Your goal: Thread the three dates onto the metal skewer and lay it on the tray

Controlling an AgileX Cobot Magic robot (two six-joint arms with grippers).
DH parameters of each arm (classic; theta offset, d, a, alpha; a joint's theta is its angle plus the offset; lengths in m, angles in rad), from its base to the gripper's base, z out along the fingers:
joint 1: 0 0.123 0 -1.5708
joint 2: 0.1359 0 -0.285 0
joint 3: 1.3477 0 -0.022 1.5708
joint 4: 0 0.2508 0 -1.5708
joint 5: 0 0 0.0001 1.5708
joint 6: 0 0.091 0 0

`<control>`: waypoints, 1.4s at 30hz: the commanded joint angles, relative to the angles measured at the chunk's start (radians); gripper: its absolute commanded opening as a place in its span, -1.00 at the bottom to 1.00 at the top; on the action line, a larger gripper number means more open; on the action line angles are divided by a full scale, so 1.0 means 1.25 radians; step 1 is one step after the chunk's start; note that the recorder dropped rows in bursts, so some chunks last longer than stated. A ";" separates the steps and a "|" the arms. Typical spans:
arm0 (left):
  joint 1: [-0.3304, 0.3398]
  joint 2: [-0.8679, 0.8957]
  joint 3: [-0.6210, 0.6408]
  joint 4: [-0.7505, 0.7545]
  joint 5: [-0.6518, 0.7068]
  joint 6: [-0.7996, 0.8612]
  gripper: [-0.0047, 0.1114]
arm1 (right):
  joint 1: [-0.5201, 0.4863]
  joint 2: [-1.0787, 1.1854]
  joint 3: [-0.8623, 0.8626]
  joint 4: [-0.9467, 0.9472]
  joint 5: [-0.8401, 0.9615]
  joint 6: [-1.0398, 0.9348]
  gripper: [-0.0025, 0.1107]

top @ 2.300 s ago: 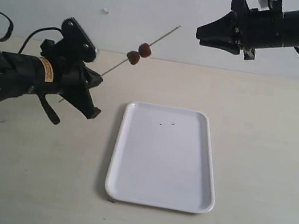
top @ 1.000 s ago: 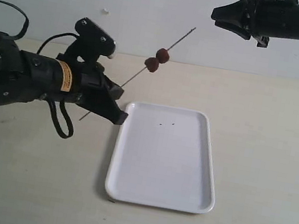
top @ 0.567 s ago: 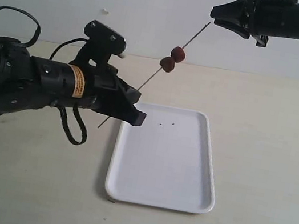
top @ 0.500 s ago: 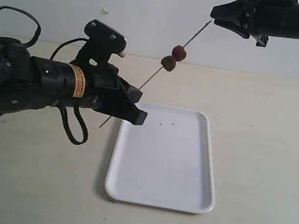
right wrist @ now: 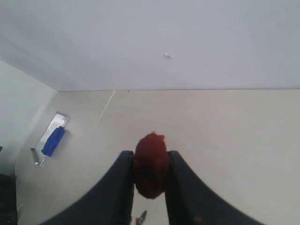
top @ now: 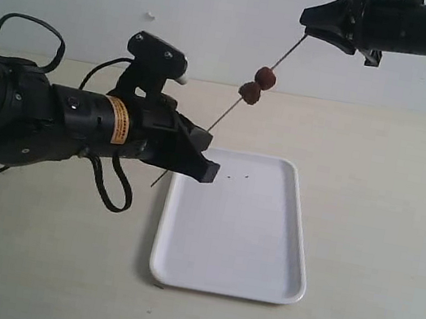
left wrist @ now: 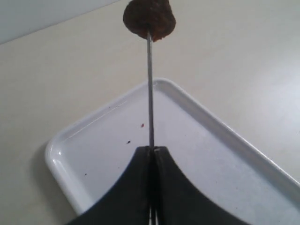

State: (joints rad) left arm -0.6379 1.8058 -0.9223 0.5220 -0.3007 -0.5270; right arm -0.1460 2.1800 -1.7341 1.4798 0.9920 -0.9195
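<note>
My left gripper (top: 200, 164) is shut on the lower part of the metal skewer (top: 225, 116), which slants up to the right above the tray's far-left corner. Two dates (top: 257, 86) sit side by side on the skewer about halfway up; the left wrist view shows the skewer (left wrist: 150, 98) running to the nearest date (left wrist: 149, 18). The skewer's tip reaches just under my right gripper (top: 307, 21), held high at the upper right. The right gripper (right wrist: 150, 161) is shut on the third date (right wrist: 151, 165). The white tray (top: 232, 237) lies flat on the table with nothing on it.
The pale table (top: 388, 199) stretches all round the tray, with a white wall behind. A small blue object on a metal plate (right wrist: 52, 139) lies far off on the table in the right wrist view. The left arm's cables loop beside its body (top: 112, 191).
The left arm has moved to the right with the skewer and its two dates, bringing the skewer's tip up to the right gripper. The right arm has moved a little over the last second.
</note>
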 commanded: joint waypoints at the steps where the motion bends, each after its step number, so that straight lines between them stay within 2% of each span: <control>1: -0.003 -0.007 0.002 -0.004 -0.025 -0.006 -0.92 | 0.001 -0.002 0.001 0.033 0.026 0.013 -0.54; 13: -0.003 -0.007 0.002 -0.047 -0.052 -0.023 -0.92 | 0.001 -0.002 0.001 0.040 0.011 0.168 -0.54; 19: -0.010 -0.007 0.002 -0.047 -0.052 -0.029 -0.92 | 0.001 -0.002 0.001 0.078 0.006 0.172 -0.54; 42: -0.010 -0.007 0.002 -0.069 -0.072 -0.028 -0.92 | 0.001 -0.002 0.001 0.071 0.048 0.166 -0.54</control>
State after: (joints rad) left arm -0.6461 1.8058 -0.9223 0.4510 -0.3586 -0.5581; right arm -0.1460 2.1800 -1.7341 1.5646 1.0423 -0.7005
